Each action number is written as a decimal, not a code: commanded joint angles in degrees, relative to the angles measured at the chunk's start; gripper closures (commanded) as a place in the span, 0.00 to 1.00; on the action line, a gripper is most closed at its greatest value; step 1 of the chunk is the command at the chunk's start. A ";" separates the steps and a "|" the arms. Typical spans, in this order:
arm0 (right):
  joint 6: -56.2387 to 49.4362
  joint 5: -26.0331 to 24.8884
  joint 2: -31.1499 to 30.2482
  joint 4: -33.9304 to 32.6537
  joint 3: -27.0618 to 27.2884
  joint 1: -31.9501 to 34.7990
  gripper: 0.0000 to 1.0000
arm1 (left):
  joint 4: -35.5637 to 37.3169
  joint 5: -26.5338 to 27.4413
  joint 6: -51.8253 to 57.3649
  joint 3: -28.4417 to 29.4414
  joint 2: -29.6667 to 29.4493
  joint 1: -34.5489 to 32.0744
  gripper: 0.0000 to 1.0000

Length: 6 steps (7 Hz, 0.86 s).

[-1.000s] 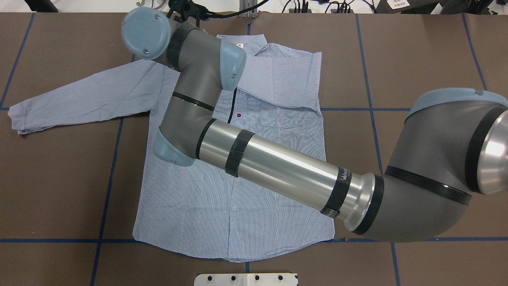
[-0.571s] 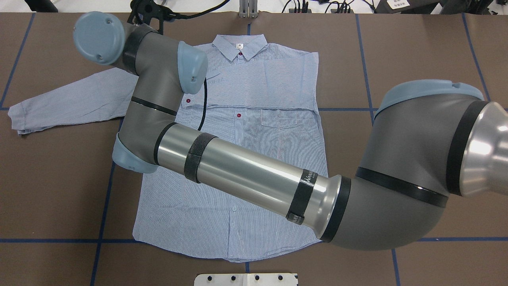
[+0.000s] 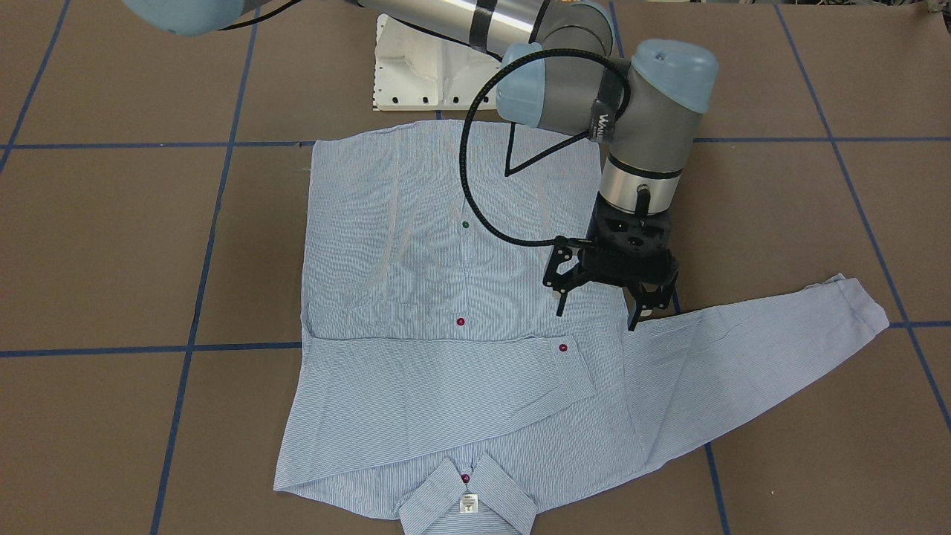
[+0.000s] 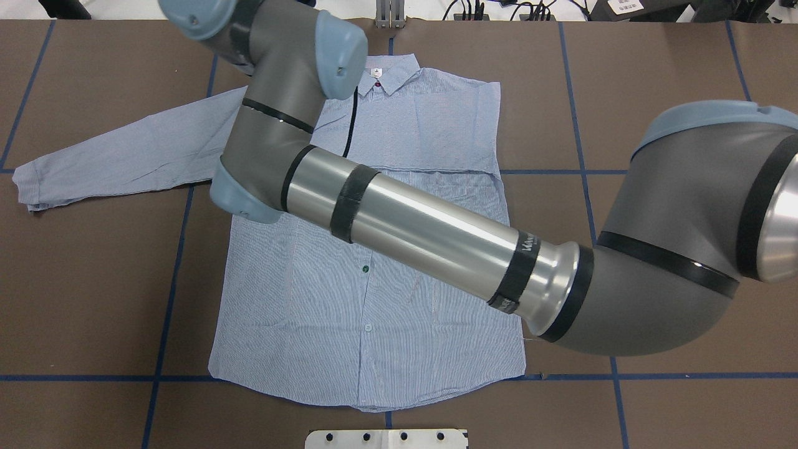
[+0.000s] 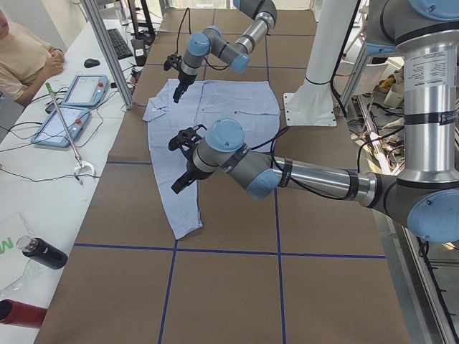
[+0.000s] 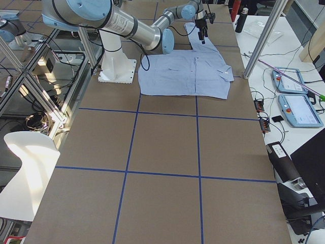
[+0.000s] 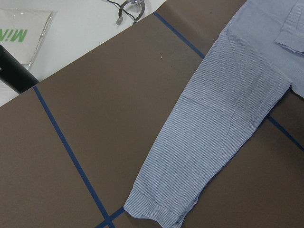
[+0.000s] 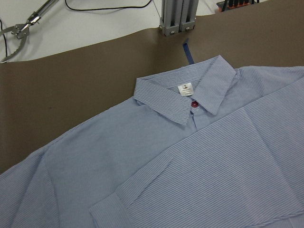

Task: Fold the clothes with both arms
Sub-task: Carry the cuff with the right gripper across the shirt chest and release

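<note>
The striped shirt (image 3: 446, 260) lies flat and face up on the brown table, collar (image 3: 466, 490) away from the robot. Its right sleeve (image 3: 438, 386) is folded across the chest. Its left sleeve (image 4: 124, 156) lies stretched out and also shows in the left wrist view (image 7: 223, 118). My right arm (image 4: 424, 237) reaches across the shirt. My right gripper (image 3: 595, 321) is open and empty, high above the left shoulder. My left gripper (image 5: 181, 165) hangs high over the left sleeve. It is open.
The white base plate (image 3: 423, 74) sits at the hem side of the shirt. Blue tape lines cross the table. An operator (image 5: 21, 50), tablets (image 5: 68, 107) and a black bottle (image 5: 43, 254) are at the side bench. A metal post (image 8: 178, 16) stands beyond the collar.
My right arm's wrist swung left off the collar area, then up and back a little to the right. The folded right sleeve has settled flat across the chest.
</note>
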 commanded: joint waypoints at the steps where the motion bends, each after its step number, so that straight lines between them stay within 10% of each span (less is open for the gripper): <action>1: -7.29 5.33 -11.37 -5.61 15.13 5.25 0.00 | -7.57 0.12 -0.16 6.50 -0.18 0.79 0.00; 3: -15.64 11.48 -27.48 -5.98 34.83 10.53 0.00 | -14.00 0.56 -9.05 10.41 -0.27 4.28 0.00; 6: -38.89 22.27 -53.00 -5.46 56.79 22.81 0.00 | -36.34 15.82 -33.76 21.08 -0.18 18.41 0.00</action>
